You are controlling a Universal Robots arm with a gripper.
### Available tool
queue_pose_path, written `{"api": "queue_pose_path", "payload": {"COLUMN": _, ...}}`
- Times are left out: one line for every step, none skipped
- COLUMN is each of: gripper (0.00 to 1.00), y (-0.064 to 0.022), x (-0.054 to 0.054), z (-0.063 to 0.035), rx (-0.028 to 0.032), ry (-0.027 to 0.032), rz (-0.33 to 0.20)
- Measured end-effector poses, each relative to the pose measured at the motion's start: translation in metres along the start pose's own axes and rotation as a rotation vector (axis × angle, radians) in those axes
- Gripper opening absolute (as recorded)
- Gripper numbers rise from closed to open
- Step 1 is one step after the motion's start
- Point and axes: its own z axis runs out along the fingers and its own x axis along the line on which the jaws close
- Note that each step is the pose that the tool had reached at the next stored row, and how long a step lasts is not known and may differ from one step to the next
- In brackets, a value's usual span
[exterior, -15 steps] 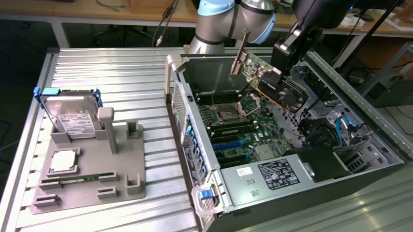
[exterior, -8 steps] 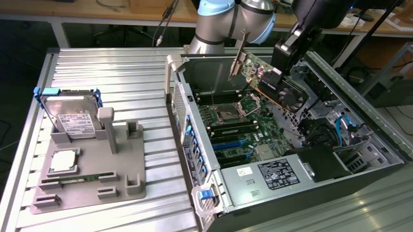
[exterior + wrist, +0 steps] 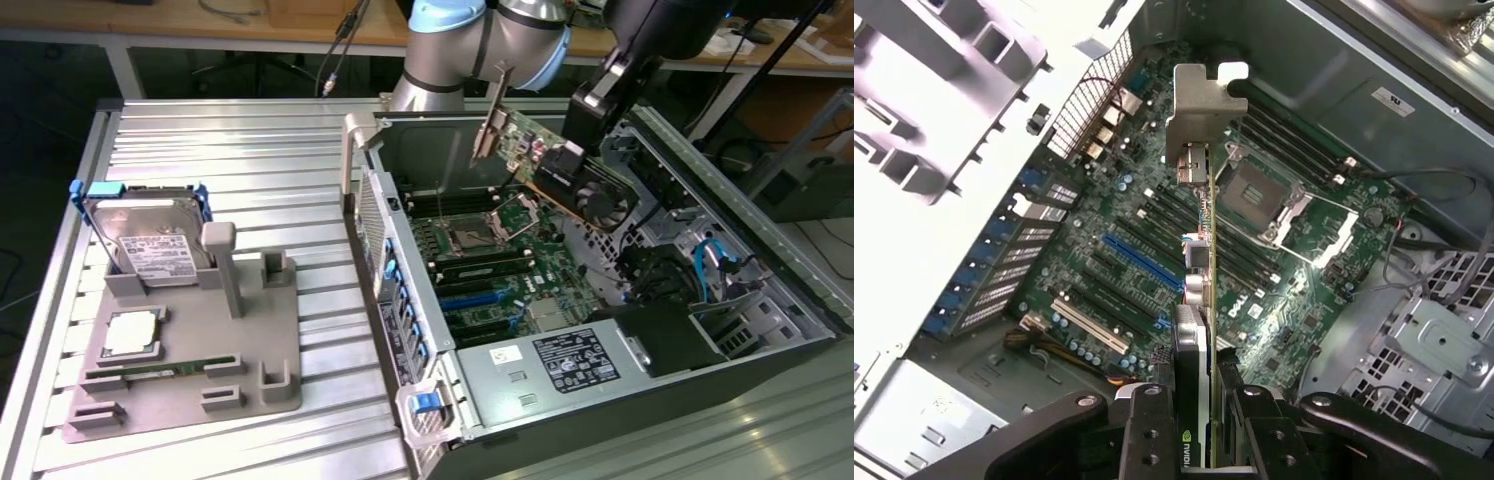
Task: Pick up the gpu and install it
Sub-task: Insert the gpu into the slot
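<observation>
The tool [image 3: 1199,400] is clamped on the gpu [image 3: 1192,345], with one black finger [image 3: 1149,420] on each side of the card. The card hangs above the motherboard [image 3: 1294,300] inside the open computer case [image 3: 441,150]. In the wrist view it shows edge-on, so its fan side is hidden, and the fingers cover its near end. The silver bracket [image 3: 1204,110] is at the far end. In the exterior view the fingers are hard to make out against the dark parts.

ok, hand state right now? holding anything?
Hand: closed on the gpu, which it holds edge-on above the motherboard, not seated.
</observation>
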Motion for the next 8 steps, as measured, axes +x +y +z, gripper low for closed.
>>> {"api": "queue_pose_path", "payload": {"gripper": 0.27, "y": 0.0000, "x": 0.0000, "z": 0.0000, "rx": -0.0001, "ry": 0.0001, "rz": -0.004}}
{"api": "queue_pose_path", "payload": {"gripper": 0.27, "y": 0.0000, "x": 0.0000, "z": 0.0000, "rx": -0.0002, "ry": 0.0004, "rz": -0.009}}
{"api": "queue_pose_path", "payload": {"gripper": 0.27, "y": 0.0000, "x": 0.0000, "z": 0.0000, "rx": -0.0003, "ry": 0.0005, "rz": -0.013}}
{"api": "queue_pose_path", "payload": {"gripper": 0.27, "y": 0.0000, "x": 0.0001, "z": 0.0000, "rx": -0.0003, "ry": 0.0006, "rz": -0.017}}
{"api": "queue_pose_path", "payload": {"gripper": 0.27, "y": 0.0000, "x": 0.0001, "z": 0.0000, "rx": -0.0003, "ry": 0.0008, "rz": -0.022}}
{"api": "queue_pose_path", "payload": {"gripper": 0.27, "y": 0.0001, "x": 0.0001, "z": 0.0001, "rx": -0.0004, "ry": 0.0009, "rz": -0.026}}
{"api": "queue_pose_path", "payload": {"gripper": 0.27, "y": 0.0001, "x": 0.0002, "z": 0.0001, "rx": -0.0005, "ry": 0.0011, "rz": -0.029}}
{"api": "queue_pose_path", "payload": {"gripper": 0.27, "y": 0.0001, "x": 0.0002, "z": 0.0001, "rx": -0.0005, "ry": 0.0013, "rz": -0.033}}
